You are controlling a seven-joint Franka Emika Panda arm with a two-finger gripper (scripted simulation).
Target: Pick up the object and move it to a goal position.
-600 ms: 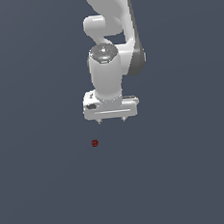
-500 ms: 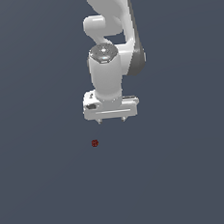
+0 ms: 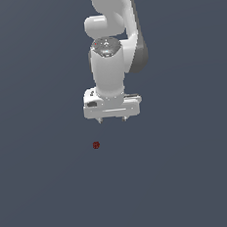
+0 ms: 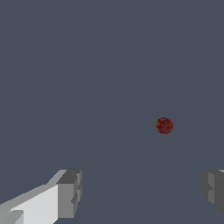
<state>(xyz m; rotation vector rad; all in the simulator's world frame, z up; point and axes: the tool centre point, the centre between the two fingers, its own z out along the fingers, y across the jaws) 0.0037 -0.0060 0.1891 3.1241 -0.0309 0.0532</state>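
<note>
One small dark red object [image 3: 96, 145] is all you have to work with, a roughly round speckled blob lying on the flat grey surface [image 3: 44, 191]. In the exterior view your gripper [image 3: 113, 120] hangs above that surface, pointing straight down from the white arm [image 3: 111, 61], and the object sits below it and toward the exterior view's left, well apart from the fingertips. Your wrist view shows the same blob [image 4: 164, 126] clear of both fingers [image 4: 69, 194], which stand far apart with bare grey surface between them, so you have the jaws spread wide and holding nothing. Nothing touches the object.
</note>
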